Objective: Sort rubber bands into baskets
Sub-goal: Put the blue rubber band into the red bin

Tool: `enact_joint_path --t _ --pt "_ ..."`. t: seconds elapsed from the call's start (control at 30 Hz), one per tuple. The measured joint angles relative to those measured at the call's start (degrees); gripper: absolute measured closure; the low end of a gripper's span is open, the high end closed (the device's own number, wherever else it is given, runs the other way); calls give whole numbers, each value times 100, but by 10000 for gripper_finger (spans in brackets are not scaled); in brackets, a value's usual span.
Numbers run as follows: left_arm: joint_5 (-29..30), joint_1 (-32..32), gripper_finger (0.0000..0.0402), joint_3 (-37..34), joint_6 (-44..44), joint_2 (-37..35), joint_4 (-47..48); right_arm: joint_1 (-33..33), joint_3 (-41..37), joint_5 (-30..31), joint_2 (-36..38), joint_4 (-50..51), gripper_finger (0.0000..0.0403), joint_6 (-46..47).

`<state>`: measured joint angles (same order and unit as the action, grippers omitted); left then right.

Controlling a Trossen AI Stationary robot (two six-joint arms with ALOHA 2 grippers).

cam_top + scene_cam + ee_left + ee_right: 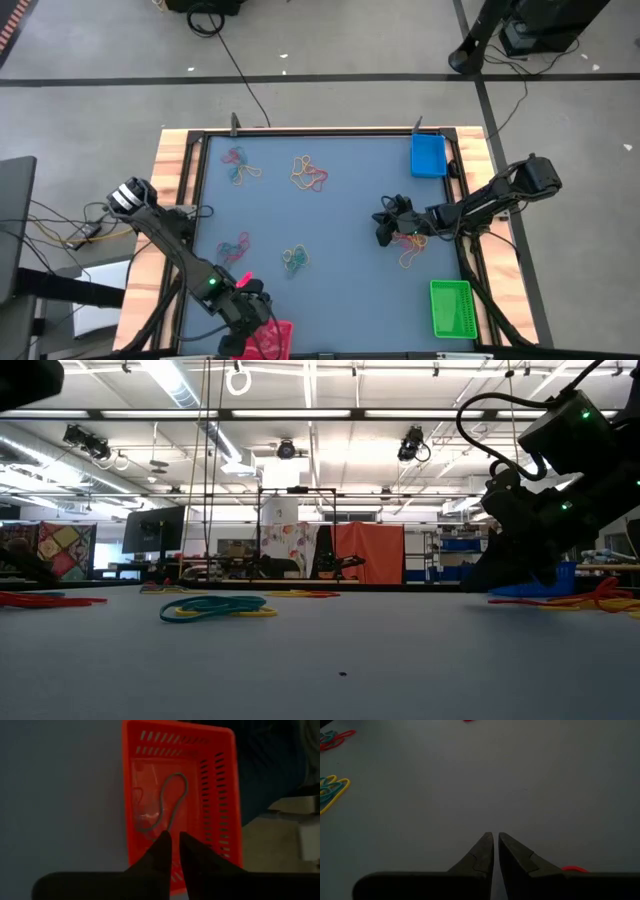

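The left gripper (175, 842) is at the red basket (222, 795), fingers nearly closed and empty (one band (167, 802) lies inside); the right gripper (385, 228), fingers pinched together, likely must next regrasp the nearby bands (408, 250).

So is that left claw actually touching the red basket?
Cannot tell. In the left wrist view the left gripper, nearly closed, overlaps the red basket holding one rubber band, but height is unclear. The high view is blocked by the arm.

Overhead, table-level, two close wrist views
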<state>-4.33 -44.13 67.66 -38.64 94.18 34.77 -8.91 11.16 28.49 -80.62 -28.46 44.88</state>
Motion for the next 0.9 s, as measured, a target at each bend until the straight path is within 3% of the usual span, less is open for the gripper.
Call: enact_joint_path --t 0.3,0.63,0.9 --pt "-67 149 305 4 318 173 -362 0 0 -53 0 -33 362 0" --pt "-318 149 303 2 495 603 -325 0 0 -306 0 -158 362 12" --pt "223 154 303 2 244 609 532 -11 0 -415 0 -154 362 57"
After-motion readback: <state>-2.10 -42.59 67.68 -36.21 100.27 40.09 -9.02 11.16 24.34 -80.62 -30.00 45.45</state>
